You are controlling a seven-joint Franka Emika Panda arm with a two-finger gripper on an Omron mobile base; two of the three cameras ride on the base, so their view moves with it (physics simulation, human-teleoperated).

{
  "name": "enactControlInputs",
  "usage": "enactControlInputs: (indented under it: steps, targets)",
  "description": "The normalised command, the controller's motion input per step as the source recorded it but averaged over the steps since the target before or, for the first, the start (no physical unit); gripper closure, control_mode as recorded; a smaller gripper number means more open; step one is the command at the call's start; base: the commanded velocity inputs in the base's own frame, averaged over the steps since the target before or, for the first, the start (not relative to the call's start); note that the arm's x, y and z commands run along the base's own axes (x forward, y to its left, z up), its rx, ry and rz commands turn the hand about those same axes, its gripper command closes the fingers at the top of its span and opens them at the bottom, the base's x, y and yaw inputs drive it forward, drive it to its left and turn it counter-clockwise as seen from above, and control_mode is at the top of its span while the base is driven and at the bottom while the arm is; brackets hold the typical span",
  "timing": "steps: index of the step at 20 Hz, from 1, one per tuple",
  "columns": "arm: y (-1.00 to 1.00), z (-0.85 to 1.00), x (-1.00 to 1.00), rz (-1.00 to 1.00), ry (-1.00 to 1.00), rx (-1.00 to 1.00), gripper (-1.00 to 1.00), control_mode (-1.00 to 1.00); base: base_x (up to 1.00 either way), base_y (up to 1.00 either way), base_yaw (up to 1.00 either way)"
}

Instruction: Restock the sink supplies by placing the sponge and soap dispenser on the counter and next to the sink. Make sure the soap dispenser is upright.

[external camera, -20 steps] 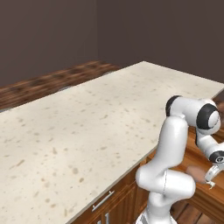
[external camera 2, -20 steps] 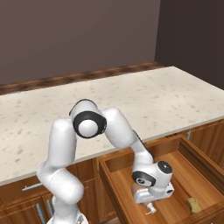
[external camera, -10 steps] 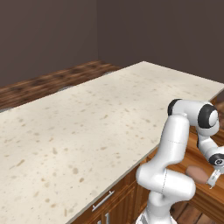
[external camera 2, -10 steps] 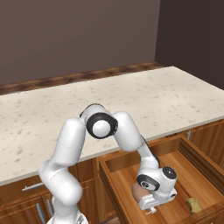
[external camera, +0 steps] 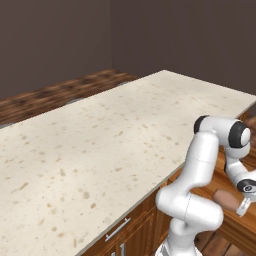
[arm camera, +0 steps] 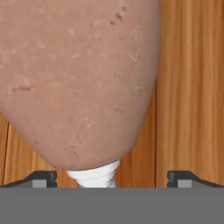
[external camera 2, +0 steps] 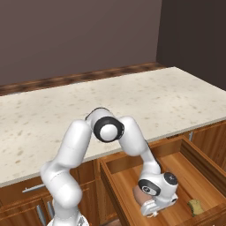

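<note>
Hand view shows the soap dispenser lying on its side on the wooden floor of the open drawer, pale pump neck toward the tool, whose tips stand wide apart either side of that neck, gripping nothing. The egg-shaped body looks rigid, smooth and likely slippery, so hold is best taken across its narrower end near the neck. The sponge, probably soft and light, lies well apart near the drawer's front panel, below the table.

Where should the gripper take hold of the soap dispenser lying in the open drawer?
Best guess: across the narrow end by the pale pump neck, from above. The soap dispenser lies on its side on the drawer floor, and its egg-shaped body widens well past the open gripper fingertips.
</note>
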Motion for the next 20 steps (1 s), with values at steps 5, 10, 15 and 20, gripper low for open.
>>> enactControlInputs:
  steps: [5,10,15,20]
  targets:
    - [0.08,-0.26,0.04,0.0,0.0,0.0,-1.0,-1.0,0.0,0.0,0.0]
    - [0.14,-0.23,0.15,0.0,0.0,0.0,1.0,-1.0,0.0,0.0,0.0]
    - [0.02,-0.04,0.06,0.01,0.0,0.0,1.0,-1.0,0.0,0.0,0.0]
    - [0.04,0.2,0.0,0.05,0.0,0.0,1.0,-1.0,0.0,0.0,0.0]
